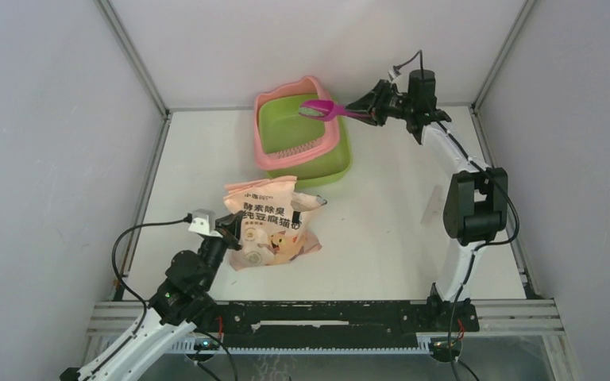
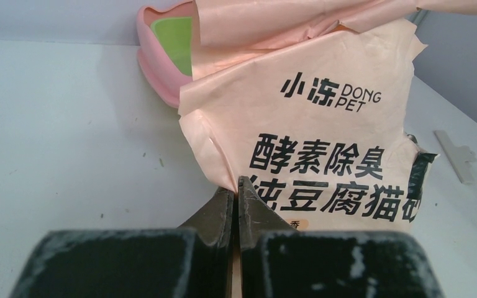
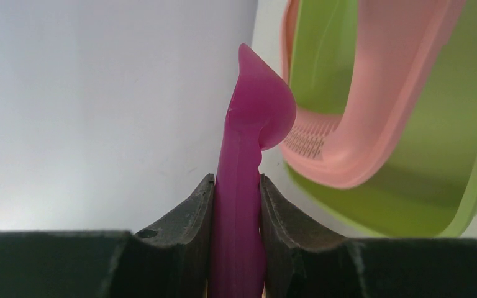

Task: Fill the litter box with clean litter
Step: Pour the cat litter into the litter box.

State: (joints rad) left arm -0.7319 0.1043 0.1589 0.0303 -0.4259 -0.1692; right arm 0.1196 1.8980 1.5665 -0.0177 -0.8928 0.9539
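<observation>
White table (image 1: 381, 230), grey walls. Litter box (image 1: 330, 163) sits far centre and looks near bare inside. Bag (image 1: 274, 226) stands mid-table, L gripper (image 2: 236, 192) jaws pressed together on its edge. R gripper (image 3: 237, 205) pinches scoop (image 1: 322, 109) by the handle, bowl over the box. Step: prob. dumping a scoopful. Next: roll wrist, keep bowl inside rim. Litter in scoop: can't tell.

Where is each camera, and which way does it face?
Top external: high behind the robot, looking down on the table, litter box, bag and scoop; left arm and right arm show.
Left wrist: on the left arm, facing the bag; the left tool pinches its edge.
Right wrist: on the right arm, facing the litter box; the right tool grips the scoop.
Shared: both wrist views show the litter box.
</observation>
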